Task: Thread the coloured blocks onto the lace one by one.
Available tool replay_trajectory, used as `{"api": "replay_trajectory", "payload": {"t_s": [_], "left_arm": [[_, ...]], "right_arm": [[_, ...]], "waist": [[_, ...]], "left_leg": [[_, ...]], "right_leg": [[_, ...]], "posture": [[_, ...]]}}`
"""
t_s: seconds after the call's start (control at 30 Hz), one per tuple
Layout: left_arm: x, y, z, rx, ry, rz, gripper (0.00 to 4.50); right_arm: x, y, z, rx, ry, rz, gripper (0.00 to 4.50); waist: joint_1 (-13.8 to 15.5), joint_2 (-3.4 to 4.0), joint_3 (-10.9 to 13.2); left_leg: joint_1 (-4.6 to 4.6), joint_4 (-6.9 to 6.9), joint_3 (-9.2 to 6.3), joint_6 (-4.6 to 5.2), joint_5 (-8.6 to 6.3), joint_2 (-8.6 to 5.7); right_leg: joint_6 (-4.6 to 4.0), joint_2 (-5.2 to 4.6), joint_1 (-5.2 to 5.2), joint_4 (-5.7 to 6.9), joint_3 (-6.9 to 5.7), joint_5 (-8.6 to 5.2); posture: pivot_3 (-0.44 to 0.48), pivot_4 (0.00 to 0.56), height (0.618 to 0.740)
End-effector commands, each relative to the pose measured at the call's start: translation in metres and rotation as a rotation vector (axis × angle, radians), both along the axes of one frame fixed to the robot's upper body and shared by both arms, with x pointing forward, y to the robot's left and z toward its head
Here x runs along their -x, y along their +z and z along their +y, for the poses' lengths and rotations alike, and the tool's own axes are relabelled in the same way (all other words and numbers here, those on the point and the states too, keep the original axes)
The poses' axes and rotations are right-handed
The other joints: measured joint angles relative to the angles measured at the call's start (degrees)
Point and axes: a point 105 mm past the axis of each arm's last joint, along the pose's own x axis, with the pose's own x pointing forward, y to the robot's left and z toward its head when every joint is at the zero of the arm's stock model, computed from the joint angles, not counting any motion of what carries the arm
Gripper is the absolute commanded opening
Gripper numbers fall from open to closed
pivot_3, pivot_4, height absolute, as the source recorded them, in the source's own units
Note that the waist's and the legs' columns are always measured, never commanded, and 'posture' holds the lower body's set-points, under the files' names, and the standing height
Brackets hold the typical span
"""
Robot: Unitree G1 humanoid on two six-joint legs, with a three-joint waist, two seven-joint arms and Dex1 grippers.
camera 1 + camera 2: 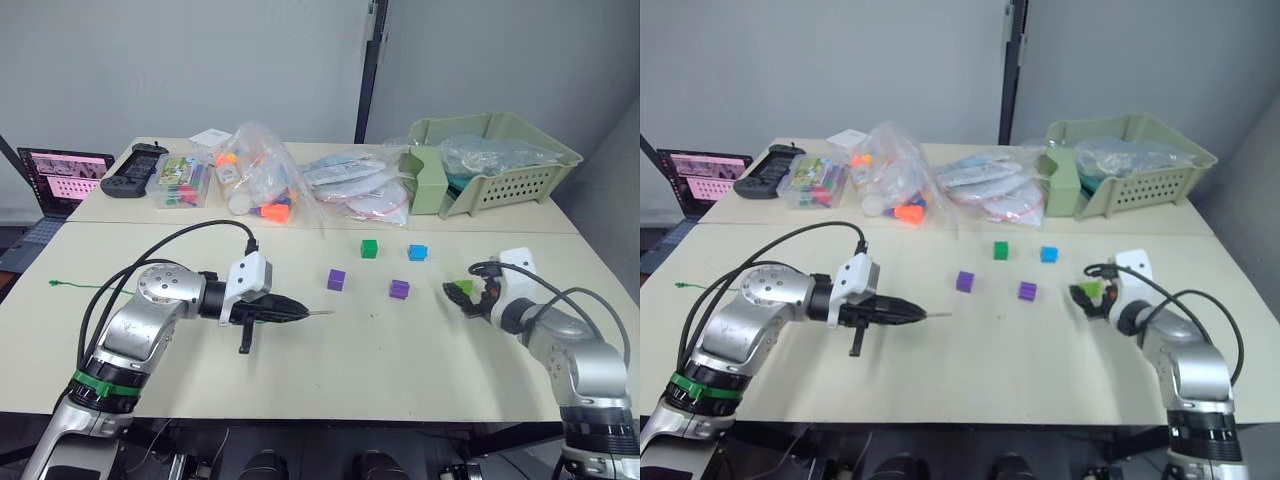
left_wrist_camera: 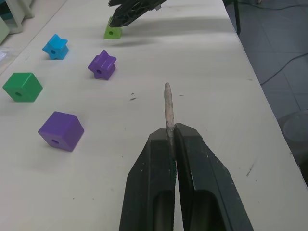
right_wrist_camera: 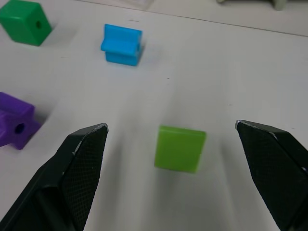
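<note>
My left gripper (image 1: 300, 313) is shut on the lace's stiff grey tip (image 2: 167, 108), which points toward the blocks. The green cord (image 1: 70, 285) trails back to the table's left edge. A purple cube (image 1: 336, 279), a purple star-shaped block (image 1: 399, 289), a dark green cube (image 1: 369, 248) and a blue block (image 1: 417, 252) lie mid-table. My right gripper (image 3: 171, 126) is open and low over the table. The lime green block (image 3: 179, 148) rests on the table between its fingers, touching neither.
On the rear table stand clear bags of toys (image 1: 255, 175), flat plastic packets (image 1: 355, 185), a pale green basket (image 1: 500, 160), a clear box (image 1: 180, 180), a black controller (image 1: 135, 170) and a laptop (image 1: 65, 175). A seam separates the two tables.
</note>
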Motion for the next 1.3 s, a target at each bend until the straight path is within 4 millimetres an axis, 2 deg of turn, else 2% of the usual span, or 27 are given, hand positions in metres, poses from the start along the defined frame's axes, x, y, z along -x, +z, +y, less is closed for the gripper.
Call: {"api": "replay_trajectory", "payload": {"t_s": [0.03, 0.2, 0.37, 0.47, 0.63, 0.7, 0.73, 0.9, 0.97, 1.1, 1.17, 1.3], "left_arm": [[0.0, 0.013, -0.003, 0.008, -0.009, -0.048, 0.01], [-0.002, 0.012, -0.001, -0.001, 0.007, -0.062, 0.01], [-0.003, 0.009, 0.0, -0.007, 0.012, -0.062, 0.01], [-0.003, 0.009, -0.001, -0.009, 0.013, -0.064, 0.0], [-0.002, 0.008, -0.002, -0.014, 0.015, -0.066, 0.0], [-0.002, 0.008, -0.002, -0.015, 0.014, -0.065, 0.0], [-0.001, 0.007, -0.002, -0.016, 0.012, -0.063, 0.0], [0.001, 0.003, -0.007, -0.018, -0.017, -0.049, 0.0], [0.001, 0.0, -0.011, -0.022, -0.042, -0.04, 0.0], [0.001, -0.005, -0.019, -0.023, -0.088, -0.023, 0.0], [0.0, -0.009, -0.025, -0.029, -0.128, -0.014, 0.0], [-0.003, -0.011, -0.032, -0.036, -0.183, -0.008, 0.0]], "right_arm": [[-0.006, -0.002, -0.006, -0.021, -0.036, -0.035, 4.5], [-0.013, -0.018, -0.013, -0.02, -0.057, -0.022, 4.5], [-0.022, -0.025, -0.015, -0.026, -0.063, -0.03, 4.5], [-0.03, -0.031, -0.011, -0.033, -0.048, -0.023, 3.67], [-0.035, -0.035, -0.004, -0.045, -0.034, -0.023, 1.89], [-0.033, -0.036, -0.003, -0.05, -0.032, -0.023, 1.29], [-0.031, -0.036, -0.003, -0.053, -0.033, -0.024, 1.18], [-0.012, -0.032, 0.006, -0.071, -0.027, -0.032, 1.18], [0.002, -0.03, 0.015, -0.094, -0.026, -0.033, 1.18], [0.03, -0.028, 0.041, -0.15, -0.025, -0.021, 1.18], [0.047, -0.029, 0.062, -0.191, -0.032, -0.012, 1.18], [0.068, -0.031, 0.085, -0.235, -0.073, 0.004, 1.18]], "waist": [[-0.08, 0.0, 0.0], [-0.12, 0.01, 0.0], [-0.27, 0.01, 0.0], [-0.46, 0.01, 0.0], [-0.57, 0.01, 0.0], [-0.52, 0.01, 0.0], [-0.51, 0.02, 0.0], [-0.16, 0.03, -0.01], [-0.06, 0.04, -0.02], [-0.08, 0.04, -0.02], [-0.04, 0.07, -0.03], [-0.11, 0.07, -0.04]], "left_leg": [[0.01, 0.0, 0.0, 0.0, 0.0, 0.01], [0.01, -0.01, 0.01, 0.0, 0.0, -0.01], [0.04, -0.01, 0.01, 0.0, 0.0, 0.01], [0.05, -0.02, 0.03, 0.0, 0.0, 0.01], [0.06, -0.03, 0.01, 0.0, 0.0, 0.01], [0.06, -0.02, 0.01, 0.0, 0.0, 0.01], [0.07, -0.02, 0.01, 0.0, 0.0, 0.01], [0.06, -0.07, -0.03, 0.0, 0.0, 0.01], [0.03, -0.08, -0.04, 0.0, -0.01, 0.0], [0.05, -0.08, -0.05, -0.01, -0.01, 0.02], [0.04, -0.08, -0.04, -0.01, 0.0, 0.02], [0.04, -0.05, -0.01, -0.01, 0.0, 0.03]], "right_leg": [[0.0, 0.01, 0.01, 0.0, 0.0, 0.0], [0.0, 0.0, 0.0, 0.0, 0.01, 0.0], [-0.01, 0.02, 0.01, 0.02, 0.01, 0.0], [-0.01, 0.01, 0.02, 0.0, 0.03, 0.0], [-0.01, 0.02, 0.03, 0.01, 0.02, 0.01], [-0.01, 0.01, 0.05, 0.01, 0.02, 0.01], [-0.01, 0.01, 0.05, 0.01, 0.02, 0.01], [-0.01, 0.01, 0.03, 0.07, 0.0, 0.01], [-0.01, 0.01, 0.01, 0.06, 0.0, 0.01], [-0.01, 0.03, 0.01, 0.07, -0.01, 0.01], [-0.01, 0.03, 0.01, 0.05, 0.0, 0.0], [-0.01, 0.05, 0.0, 0.04, 0.01, 0.0]], "posture": [[0.0, 0.15, 0.734], [0.0, 0.15, 0.734], [0.0, 0.15, 0.734], [0.0, 0.15, 0.734], [0.0, 0.15, 0.734], [0.0, 0.15, 0.734], [0.0, 0.15, 0.734], [0.0, 0.15, 0.734], [0.0, 0.15, 0.734], [0.0, 0.15, 0.734], [0.0, 0.15, 0.734], [0.0, 0.15, 0.734]]}}
